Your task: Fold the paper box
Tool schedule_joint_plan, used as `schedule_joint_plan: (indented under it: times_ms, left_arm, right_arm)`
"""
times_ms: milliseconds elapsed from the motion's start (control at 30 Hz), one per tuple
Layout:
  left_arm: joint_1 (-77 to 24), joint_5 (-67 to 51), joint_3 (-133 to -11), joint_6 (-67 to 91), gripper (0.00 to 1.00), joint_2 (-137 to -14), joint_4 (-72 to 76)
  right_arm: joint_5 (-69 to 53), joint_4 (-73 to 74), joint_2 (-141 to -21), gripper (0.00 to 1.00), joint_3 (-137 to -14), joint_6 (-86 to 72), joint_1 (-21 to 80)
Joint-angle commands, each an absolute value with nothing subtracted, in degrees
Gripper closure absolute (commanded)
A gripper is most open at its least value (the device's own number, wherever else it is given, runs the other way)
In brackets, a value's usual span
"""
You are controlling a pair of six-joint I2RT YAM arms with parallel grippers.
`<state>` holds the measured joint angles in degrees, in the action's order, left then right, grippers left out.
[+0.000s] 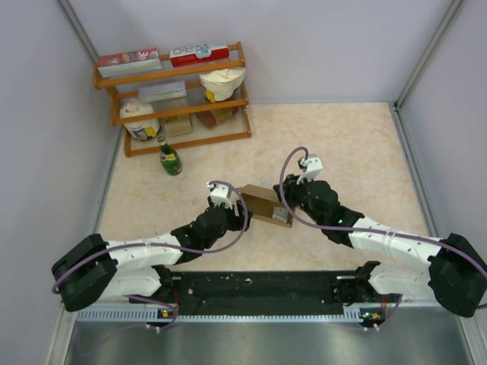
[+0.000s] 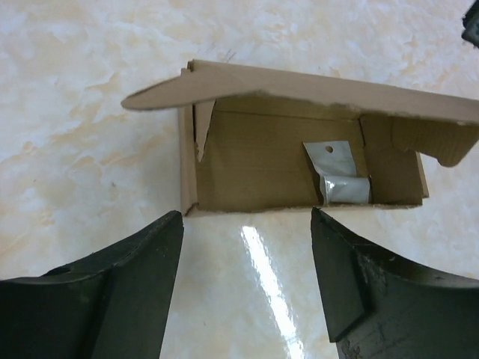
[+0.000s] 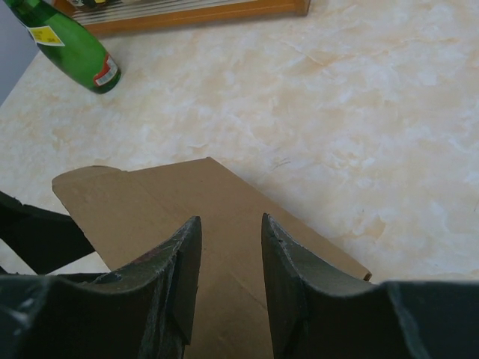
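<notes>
Spread fingers of my left claw [image 2: 247, 284] face the paper box [image 2: 277, 168], lying half-closed on the counter [image 2: 75, 112] between my arms. My right claw [image 3: 230, 277] hovers narrowly parted over its lid [image 3: 172, 202]. Uneven pressure could skid the light box or crease that lid.

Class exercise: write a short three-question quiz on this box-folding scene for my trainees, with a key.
1. True or false: the left pincer is shut on the paper box.
2. What stands on the table next to the wooden shelf? A) green bottle B) red mug C) blue bowl
3. Short answer: which wrist camera shows the box's plain outer panel, not its inside?

Key
1. False: it is open, with the box ahead of its fingers.
2. A
3. The right one; the right pincer is open over that panel.
</notes>
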<state>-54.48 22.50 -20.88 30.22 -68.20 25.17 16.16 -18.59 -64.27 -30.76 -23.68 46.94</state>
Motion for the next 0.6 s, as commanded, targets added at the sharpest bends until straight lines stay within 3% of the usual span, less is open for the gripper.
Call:
schedule_joint_plan:
  times_ms: [0, 167, 367, 567]
  left_arm:
    - [-55.46, 20.66, -18.55, 33.13, 0.27, -62.33, 21.63]
    - [-56.42, 20.65, -16.88, 35.33, 0.3, -54.68, 13.73]
    - [-56.95, 20.57, -14.33, 37.97, 0.55, -43.27, 5.64]
    - [-57.04, 21.09, -15.81, 36.74, 0.65, -33.14, 0.27]
  right_arm:
    - [15.29, -21.97, -65.56, 0.63, -34.28, -24.43, 46.49]
    - [13.89, -22.33, -67.67, 0.63, -35.51, -24.43, 46.32]
    - [11.6, -22.67, -70.49, 0.62, -37.18, -24.08, 46.41]
    - [9.15, -23.73, -73.47, 0.62, -37.88, -24.52, 46.32]
